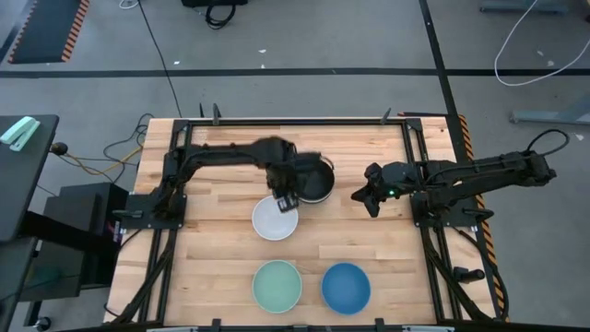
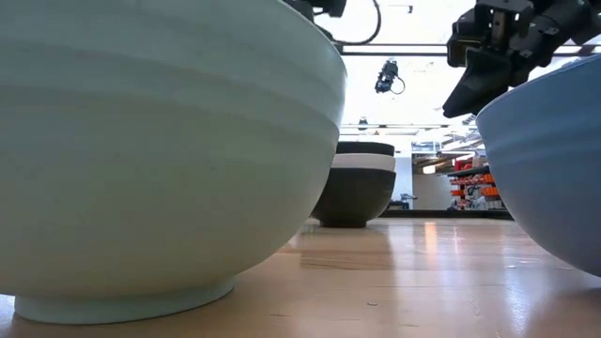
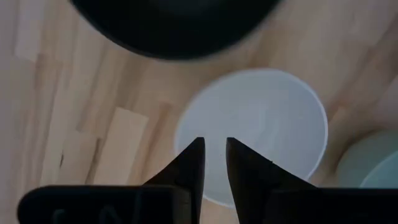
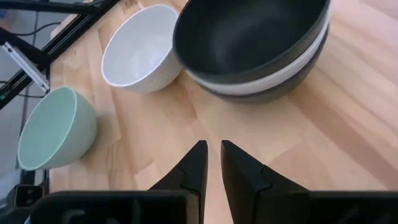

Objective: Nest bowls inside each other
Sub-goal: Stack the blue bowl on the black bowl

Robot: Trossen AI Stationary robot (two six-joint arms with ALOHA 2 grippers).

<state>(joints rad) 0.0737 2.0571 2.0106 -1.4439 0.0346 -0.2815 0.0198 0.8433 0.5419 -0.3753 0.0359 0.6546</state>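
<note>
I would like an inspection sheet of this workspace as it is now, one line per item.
Surface: pale wooden table, bare around the bowls.
Job's things: stack of black, white, black bowls; loose white bowl; mint green bowl; blue bowl.
Clutter: nothing seen.
Grippers: left gripper above the loose white bowl, slightly open, empty; right gripper beside the stack, slightly open, empty.
Cables: black and white cables on the floor.
Surroundings: grey floor, black side table.

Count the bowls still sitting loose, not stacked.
3: a smooth round white bowl at mid-table under the left gripper, a pale mint green bowl and a blue bowl near the front edge.
</note>
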